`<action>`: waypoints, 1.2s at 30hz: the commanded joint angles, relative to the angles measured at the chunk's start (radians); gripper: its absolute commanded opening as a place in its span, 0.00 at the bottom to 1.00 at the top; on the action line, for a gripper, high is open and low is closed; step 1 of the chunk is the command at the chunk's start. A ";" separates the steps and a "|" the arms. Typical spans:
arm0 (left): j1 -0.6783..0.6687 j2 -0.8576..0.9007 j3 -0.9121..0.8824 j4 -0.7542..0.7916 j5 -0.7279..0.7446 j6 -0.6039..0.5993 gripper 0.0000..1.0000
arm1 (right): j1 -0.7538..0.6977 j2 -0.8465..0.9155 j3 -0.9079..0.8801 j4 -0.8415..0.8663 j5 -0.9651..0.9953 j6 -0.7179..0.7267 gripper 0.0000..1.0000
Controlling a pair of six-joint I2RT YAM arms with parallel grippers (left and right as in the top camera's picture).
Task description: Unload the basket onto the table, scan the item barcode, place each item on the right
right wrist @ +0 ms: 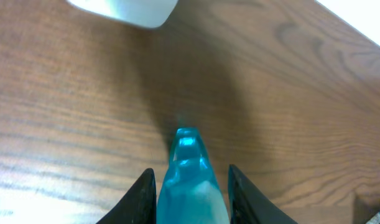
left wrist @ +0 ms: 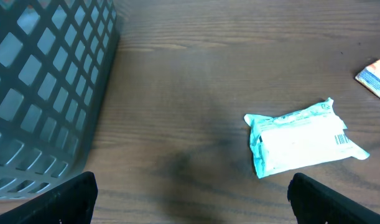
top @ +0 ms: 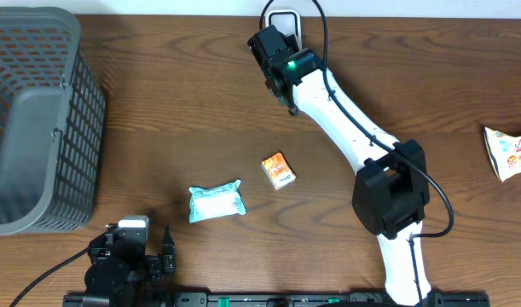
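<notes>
Grey lattice basket (top: 83, 128), teal-white packet (left wrist: 298, 140) lying flat, barcode (left wrist: 341, 139) showing, left gripper (left wrist: 196, 200) spread wide, right gripper (right wrist: 193, 196) clasping blue object (right wrist: 186, 158).

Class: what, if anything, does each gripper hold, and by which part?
Right gripper pinches a blue translucent object at its base, tip free; left gripper holds nothing.

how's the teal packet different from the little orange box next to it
The teal packet is a soft, crinkled wrapper; the orange box is stiff with straight edges. The packet looks bigger than the box. The packet shows a barcode face-up; none can be made out on the box. Both lie flat on the table, apart.
</notes>
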 commanded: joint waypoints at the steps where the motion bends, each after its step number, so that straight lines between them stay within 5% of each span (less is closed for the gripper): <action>1: 0.002 0.001 -0.001 -0.001 -0.008 -0.001 0.98 | 0.002 -0.043 0.016 0.053 0.204 0.003 0.01; 14: 0.002 0.001 -0.001 -0.001 -0.008 -0.001 0.98 | -0.013 -0.027 0.016 0.559 0.314 -0.189 0.01; 30: 0.002 0.001 -0.001 -0.001 -0.008 -0.001 0.98 | -0.010 0.177 0.018 1.199 0.386 -0.844 0.01; 36: 0.002 0.001 -0.001 -0.001 -0.008 -0.001 0.98 | -0.006 0.201 0.074 1.318 0.352 -0.953 0.01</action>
